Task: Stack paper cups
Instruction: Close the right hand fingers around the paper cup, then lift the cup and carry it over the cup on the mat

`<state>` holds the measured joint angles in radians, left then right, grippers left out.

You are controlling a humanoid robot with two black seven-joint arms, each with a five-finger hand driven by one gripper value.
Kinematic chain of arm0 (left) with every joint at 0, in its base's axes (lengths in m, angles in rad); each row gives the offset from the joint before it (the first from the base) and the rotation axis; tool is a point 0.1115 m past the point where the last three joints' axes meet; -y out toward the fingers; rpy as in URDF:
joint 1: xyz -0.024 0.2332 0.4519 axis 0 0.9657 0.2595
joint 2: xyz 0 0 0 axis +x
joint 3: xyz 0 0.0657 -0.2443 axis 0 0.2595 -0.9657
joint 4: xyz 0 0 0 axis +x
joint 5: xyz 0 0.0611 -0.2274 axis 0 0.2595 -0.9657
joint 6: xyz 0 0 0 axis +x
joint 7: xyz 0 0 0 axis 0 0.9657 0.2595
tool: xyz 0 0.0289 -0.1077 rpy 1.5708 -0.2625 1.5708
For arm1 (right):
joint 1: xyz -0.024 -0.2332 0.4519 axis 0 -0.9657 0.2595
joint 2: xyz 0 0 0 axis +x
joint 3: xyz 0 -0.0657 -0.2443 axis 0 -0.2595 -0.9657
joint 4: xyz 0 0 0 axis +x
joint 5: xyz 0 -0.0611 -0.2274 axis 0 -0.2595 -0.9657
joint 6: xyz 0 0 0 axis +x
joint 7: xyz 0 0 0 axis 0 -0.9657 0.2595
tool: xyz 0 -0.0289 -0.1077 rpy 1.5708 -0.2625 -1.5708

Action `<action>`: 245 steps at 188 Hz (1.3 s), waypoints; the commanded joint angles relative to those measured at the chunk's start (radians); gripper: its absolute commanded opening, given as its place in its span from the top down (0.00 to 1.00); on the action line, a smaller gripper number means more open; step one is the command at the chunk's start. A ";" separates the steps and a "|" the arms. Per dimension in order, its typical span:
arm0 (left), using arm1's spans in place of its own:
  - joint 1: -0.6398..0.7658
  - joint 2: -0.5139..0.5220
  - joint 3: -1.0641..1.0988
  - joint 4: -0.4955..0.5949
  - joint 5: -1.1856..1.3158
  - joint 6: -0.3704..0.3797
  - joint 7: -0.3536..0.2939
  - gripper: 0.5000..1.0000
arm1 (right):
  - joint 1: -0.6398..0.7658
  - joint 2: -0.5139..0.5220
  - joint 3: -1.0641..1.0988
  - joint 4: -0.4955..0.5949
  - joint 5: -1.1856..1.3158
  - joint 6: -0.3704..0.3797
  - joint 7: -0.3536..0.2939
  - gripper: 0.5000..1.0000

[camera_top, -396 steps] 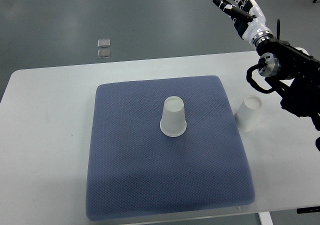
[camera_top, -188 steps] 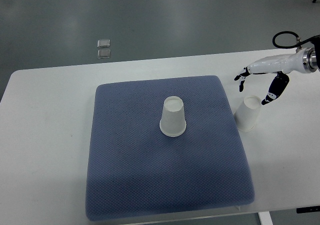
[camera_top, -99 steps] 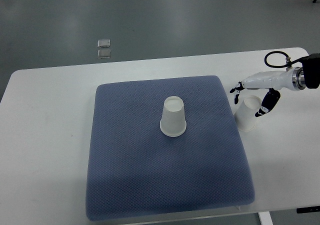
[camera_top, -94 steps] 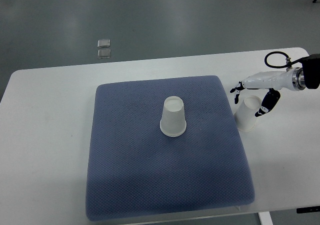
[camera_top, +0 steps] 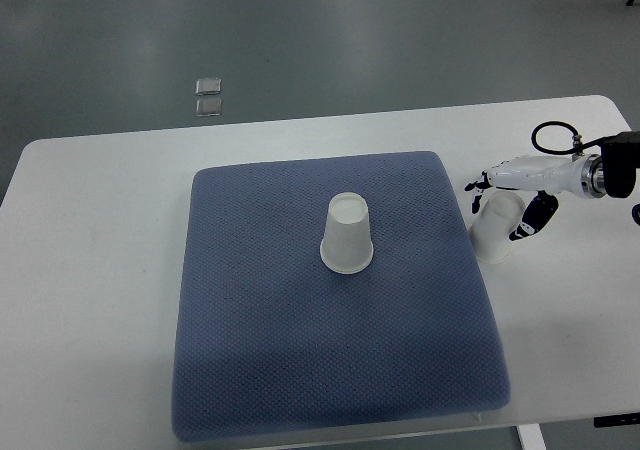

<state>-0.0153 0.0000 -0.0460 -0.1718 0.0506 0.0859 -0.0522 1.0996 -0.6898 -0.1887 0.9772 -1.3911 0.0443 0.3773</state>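
The right hand (camera_top: pixel 508 202) reaches in over the white surface (camera_top: pixel 100 270), its fingers (camera_top: pixel 478 184) spread around the upper part of an upside-down paper cup (camera_top: pixel 493 232); whether they touch it cannot be told. Just beside that cup lies a blue pad (camera_top: pixel 330 350), carrying a second inverted paper cup (camera_top: pixel 346 234) well apart from the hand
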 commanded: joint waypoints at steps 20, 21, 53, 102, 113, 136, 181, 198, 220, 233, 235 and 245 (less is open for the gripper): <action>0.000 0.000 0.000 0.000 0.000 0.000 0.000 0.00 | -0.027 0.013 0.000 -0.028 0.000 -0.014 0.003 0.26; 0.000 0.000 0.000 0.000 0.000 0.000 0.000 0.00 | -0.029 0.013 0.000 -0.028 0.000 -0.015 0.003 0.26; 0.000 0.000 0.000 0.000 0.000 0.000 0.000 0.00 | -0.047 0.030 0.002 -0.034 0.001 -0.021 0.003 0.40; 0.000 0.000 0.000 0.000 0.000 0.000 0.000 0.00 | -0.046 0.035 0.000 -0.043 0.001 -0.020 0.005 0.67; 0.000 0.000 0.000 0.000 0.000 0.000 0.000 0.00 | -0.046 0.035 0.000 -0.043 0.001 -0.020 0.005 0.68; 0.000 0.000 0.000 0.000 0.000 0.000 0.000 0.00 | -0.038 0.033 0.002 -0.043 0.009 -0.020 0.003 0.67; 0.000 0.000 0.000 0.000 0.000 0.000 0.000 0.00 | -0.009 0.033 0.005 -0.041 0.015 -0.007 0.006 0.66; 0.000 0.000 0.000 0.000 0.000 0.000 0.000 0.00 | 0.002 0.032 0.005 -0.041 0.014 -0.003 0.006 0.66; 0.000 0.000 0.000 0.000 0.000 0.000 0.000 0.00 | 0.037 0.029 0.003 -0.041 0.012 0.000 0.006 0.66; 0.000 0.000 0.000 0.000 0.000 0.000 0.000 0.00 | 0.057 0.029 0.005 -0.038 0.015 0.019 0.008 0.66; 0.000 0.000 0.000 0.000 0.000 0.000 0.000 0.00 | 0.060 0.029 0.005 -0.038 0.015 0.020 0.008 0.66; 0.000 0.000 0.000 0.000 0.000 0.000 0.000 0.00 | 0.075 0.030 0.005 -0.031 0.015 0.037 0.008 0.66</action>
<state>-0.0153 0.0000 -0.0460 -0.1718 0.0506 0.0859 -0.0522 1.1472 -0.6610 -0.1842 0.9372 -1.3774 0.0557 0.3845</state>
